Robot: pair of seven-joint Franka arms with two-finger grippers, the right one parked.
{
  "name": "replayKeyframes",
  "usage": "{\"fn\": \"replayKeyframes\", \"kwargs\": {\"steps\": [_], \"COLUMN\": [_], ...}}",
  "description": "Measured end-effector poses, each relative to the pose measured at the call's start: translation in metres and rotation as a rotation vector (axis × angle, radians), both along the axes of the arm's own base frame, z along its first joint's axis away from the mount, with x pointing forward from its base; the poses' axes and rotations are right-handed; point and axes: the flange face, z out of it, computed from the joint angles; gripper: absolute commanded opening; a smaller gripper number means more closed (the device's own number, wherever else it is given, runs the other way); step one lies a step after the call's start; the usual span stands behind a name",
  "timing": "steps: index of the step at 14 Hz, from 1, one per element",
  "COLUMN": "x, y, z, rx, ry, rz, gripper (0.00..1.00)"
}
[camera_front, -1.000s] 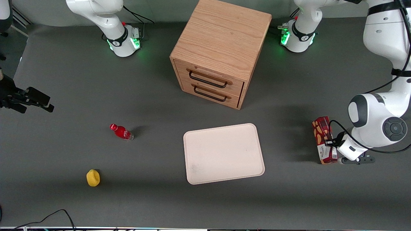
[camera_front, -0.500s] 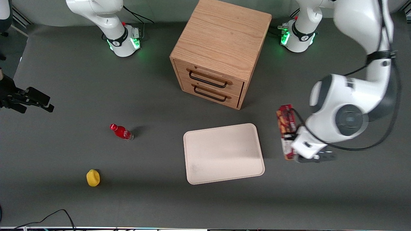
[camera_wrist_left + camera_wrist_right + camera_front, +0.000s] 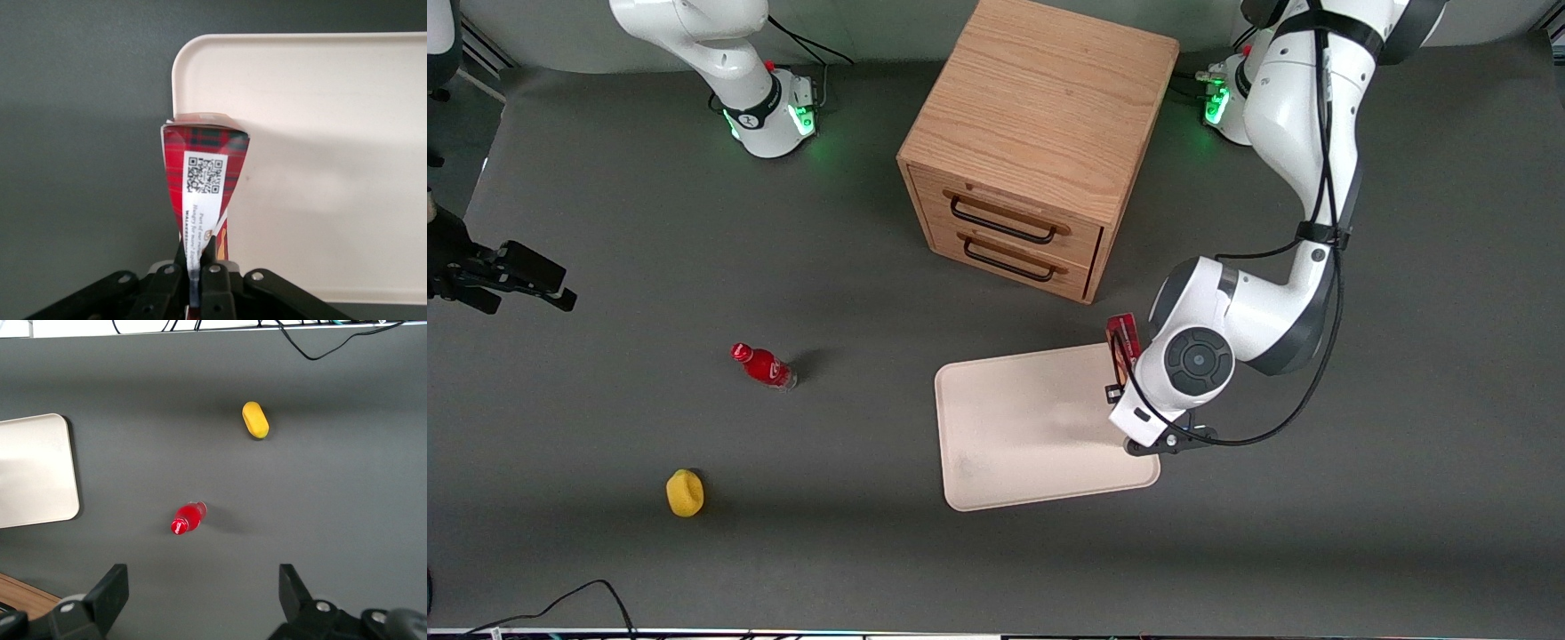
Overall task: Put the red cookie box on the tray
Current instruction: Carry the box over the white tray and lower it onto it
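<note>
The red cookie box (image 3: 1122, 348) is held in the air by my left gripper (image 3: 1129, 391), over the tray's edge toward the working arm's end. In the left wrist view the box (image 3: 203, 180) shows its tartan end and a white QR label, and the gripper (image 3: 198, 263) is shut on its narrow sides. The cream-white tray (image 3: 1032, 427) lies flat on the grey table, nearer the front camera than the cabinet; it also shows in the left wrist view (image 3: 320, 100) and in the right wrist view (image 3: 30, 473). Most of the box is hidden under the wrist in the front view.
A wooden two-drawer cabinet (image 3: 1036, 142) stands close to the tray, farther from the front camera. A small red bottle (image 3: 763, 365) and a yellow object (image 3: 685, 492) lie toward the parked arm's end. A cable (image 3: 569, 600) runs along the front edge.
My left gripper has carried the box off the table from the working arm's end sideways to the tray's edge. The tray, bottle and yellow object have not moved.
</note>
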Motion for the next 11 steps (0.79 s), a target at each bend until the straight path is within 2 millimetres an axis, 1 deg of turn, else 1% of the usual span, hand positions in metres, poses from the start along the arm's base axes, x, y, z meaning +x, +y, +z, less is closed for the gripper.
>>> {"fn": "replayKeyframes", "kwargs": {"steps": [2, 5, 6, 7, 9, 11], "x": [0.006, 0.007, 0.007, 0.007, 0.007, 0.008], "y": [-0.005, -0.011, -0.011, -0.01, -0.009, -0.008], "z": [-0.006, -0.011, -0.012, -0.014, -0.021, -0.021], "rx": [-0.021, -0.029, -0.028, -0.026, -0.007, 0.011], "ry": [-0.046, -0.067, -0.066, -0.064, -0.063, -0.074], "rz": [0.003, 0.038, 0.04, 0.04, 0.029, 0.017], "gripper": [0.0, 0.0, 0.22, 0.99, 1.0, 1.0]}}
